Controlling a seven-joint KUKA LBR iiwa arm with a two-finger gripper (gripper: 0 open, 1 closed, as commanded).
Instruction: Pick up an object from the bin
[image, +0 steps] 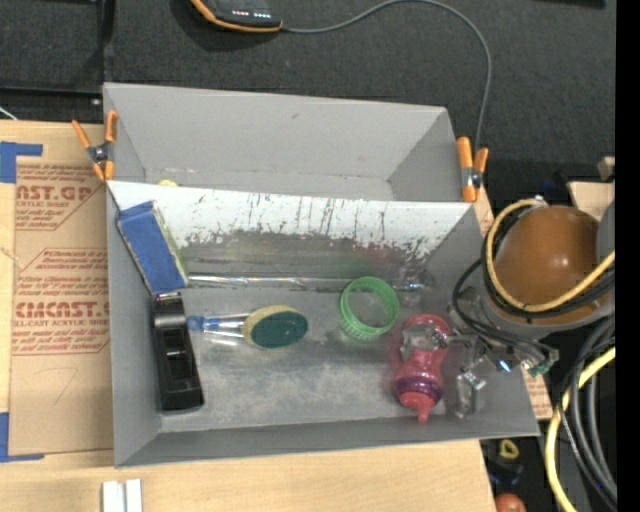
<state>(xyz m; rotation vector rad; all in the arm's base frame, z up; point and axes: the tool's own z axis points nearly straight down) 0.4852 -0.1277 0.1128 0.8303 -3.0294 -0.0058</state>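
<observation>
My gripper (467, 388) hangs low at the bin's right side, close to the front right corner. Just to its left, touching or nearly touching it, lies a pink and magenta bottle-shaped toy (420, 372) with its narrow end pointing to the front wall. A green plastic ring (369, 306) lies flat a little further left and back. A dish brush (262, 327) with a round dark green head and a clear handle rests near the middle of the floor.
A black tape dispenser (176, 352) lies along the left wall at the front. Behind it a blue sponge block (150, 246) leans against that wall. The arm with its orange dome and looped cables stands over the right rim.
</observation>
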